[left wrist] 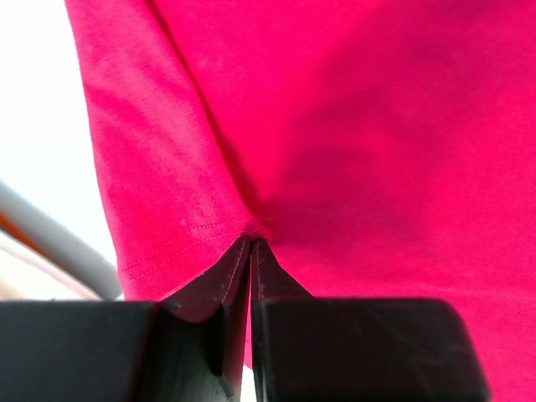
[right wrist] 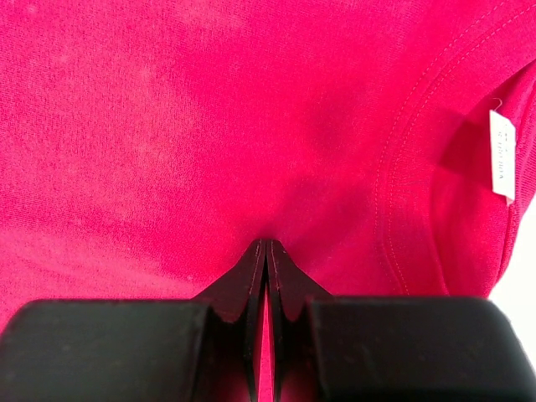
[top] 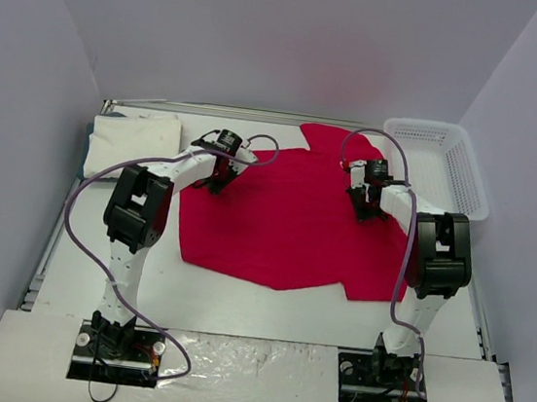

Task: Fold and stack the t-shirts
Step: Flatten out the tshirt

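Note:
The red t-shirt (top: 286, 218) lies spread out across the middle of the table. My left gripper (top: 220, 181) is down on its left edge and shut on the red cloth. In the left wrist view the cloth puckers at the gripper (left wrist: 251, 240), beside a stitched hem (left wrist: 167, 251). My right gripper (top: 365, 211) is shut on the red t-shirt (right wrist: 209, 126) near the collar (right wrist: 402, 167). A white label (right wrist: 501, 155) shows inside the neck. The white t-shirt (top: 134, 140) lies folded as a rectangle at the back left corner.
A white plastic mesh basket (top: 442, 162) stands at the back right, partly over the table's edge. Grey walls close in the left, back and right sides. A metal rail (left wrist: 59, 243) runs along the table's left edge. Bare white table (top: 237, 300) shows in front of the red shirt.

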{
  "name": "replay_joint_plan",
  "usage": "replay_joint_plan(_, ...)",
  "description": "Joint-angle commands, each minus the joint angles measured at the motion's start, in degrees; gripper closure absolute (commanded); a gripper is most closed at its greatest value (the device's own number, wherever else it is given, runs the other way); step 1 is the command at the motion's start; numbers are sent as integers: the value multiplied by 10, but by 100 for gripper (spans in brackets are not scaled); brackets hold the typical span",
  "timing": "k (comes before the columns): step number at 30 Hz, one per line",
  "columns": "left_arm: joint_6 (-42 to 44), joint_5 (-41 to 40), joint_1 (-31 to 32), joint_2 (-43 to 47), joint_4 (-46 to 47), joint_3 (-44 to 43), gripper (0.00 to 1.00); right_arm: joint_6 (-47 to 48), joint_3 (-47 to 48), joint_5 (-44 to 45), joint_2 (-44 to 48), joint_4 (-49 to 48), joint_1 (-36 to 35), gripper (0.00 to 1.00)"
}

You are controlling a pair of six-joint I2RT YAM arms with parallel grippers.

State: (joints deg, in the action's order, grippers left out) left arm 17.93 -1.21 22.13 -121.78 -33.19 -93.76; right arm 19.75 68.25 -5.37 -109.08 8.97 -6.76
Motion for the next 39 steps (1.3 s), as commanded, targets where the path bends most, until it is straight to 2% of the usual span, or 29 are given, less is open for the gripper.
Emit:
replay_joint_plan(1, 18, -43, -6, 25, -19, -28, 98, 6, -34, 20, -43, 55, 3, 100)
replay_joint_plan(8, 18, -47, -20, 23, -12, -40, 98, 6, -44, 25, -40, 55, 4, 100)
replay_joint_plan(14, 21, -82, -24, 19, 17, -44, 98, 6, -45, 26, -43, 55, 5, 100)
replay_joint_plan(22, 22, -164, -31, 3, 87, -64, 98, 5, -53, 31, -38, 55, 5, 100)
replay_joint_plan(26, 23, -233, -33, -20, 125, -75, 98, 4, -55, 31, -40, 55, 5, 100)
replay_joint_plan(34, 28, -297, -42, -57, 175, -77, 97, 4, -54, 30, -47, 55, 5, 100)
replay_joint_plan(35, 28, -302, -44, -61, 176, -76, 94, 3, -53, 30, -49, 55, 5, 100)
replay_joint_plan(36, 27, -307, -45, -63, 177, -77, 81, 3, -53, 27, -50, 55, 5, 100)
replay_joint_plan(38, 31, -317, -46, -64, 189, -71, 66, 3, -53, 26, -53, 55, 4, 100)
replay_joint_plan(39, 32, -323, -46, -62, 198, -64, 54, 3, -52, 25, -53, 54, 4, 100)
